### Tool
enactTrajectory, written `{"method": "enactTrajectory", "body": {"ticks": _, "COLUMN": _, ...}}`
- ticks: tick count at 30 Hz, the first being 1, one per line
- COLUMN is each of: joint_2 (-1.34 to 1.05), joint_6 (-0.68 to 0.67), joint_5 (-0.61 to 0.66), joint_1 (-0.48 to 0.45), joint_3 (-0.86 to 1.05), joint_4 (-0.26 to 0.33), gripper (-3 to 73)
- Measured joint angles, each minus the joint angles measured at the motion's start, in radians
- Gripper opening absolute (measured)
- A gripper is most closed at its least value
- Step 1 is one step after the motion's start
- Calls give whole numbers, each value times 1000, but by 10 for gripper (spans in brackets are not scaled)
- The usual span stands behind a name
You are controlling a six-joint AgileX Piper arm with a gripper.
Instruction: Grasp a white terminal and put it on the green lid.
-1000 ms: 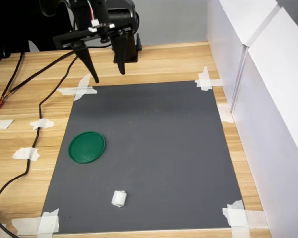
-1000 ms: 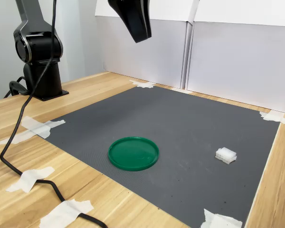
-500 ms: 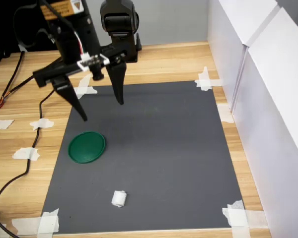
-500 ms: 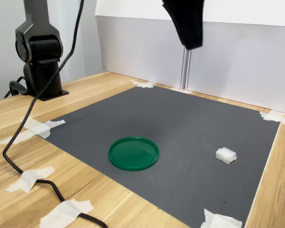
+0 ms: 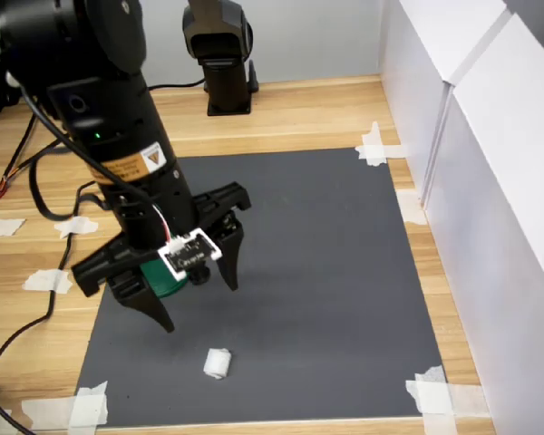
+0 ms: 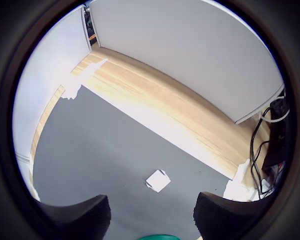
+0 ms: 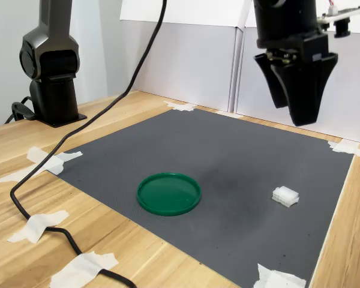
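The white terminal [image 5: 218,362] lies on the grey mat [image 5: 326,254] near its front edge in the first exterior view. It also shows as a small white block [image 7: 285,196] in the second exterior view and in the wrist view [image 6: 158,180]. The green lid [image 7: 168,193] lies flat on the mat; in the first exterior view the arm hides most of the lid [image 5: 169,280]. My gripper [image 5: 200,308] hangs open above the mat between lid and terminal, nothing between its fingers [image 6: 80,217]. In the second exterior view the gripper [image 7: 295,117] is well above the terminal.
White panels [image 5: 490,163] wall off the first exterior view's right side. The arm's base [image 7: 51,78] stands on the wooden table behind the mat. A black cable [image 7: 42,210] and tape pieces [image 5: 47,281] lie beside the mat's edge.
The arm has swung from the back edge of the mat forward and down, coming over the lid toward the terminal. The gripper stayed open. Lid and terminal have not moved.
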Motion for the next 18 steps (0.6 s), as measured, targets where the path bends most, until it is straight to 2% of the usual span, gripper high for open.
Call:
{"method": "enactTrajectory", "body": {"ticks": 4, "joint_2": 46, "joint_6": 23, "joint_5": -24, "joint_1": 0, "joint_3": 0, "joint_4": -27, "gripper": 701}}
{"method": "enactTrajectory", "body": {"ticks": 12, "joint_2": 77, "joint_6": 58, "joint_5": -95, "joint_1": 0, "joint_3": -1, "joint_4": -30, "gripper": 701}}
{"method": "enactTrajectory", "body": {"ticks": 18, "joint_2": 121, "joint_6": 55, "joint_5": -72, "joint_1": 0, "joint_3": -1, "joint_4": -5, "gripper": 700}}
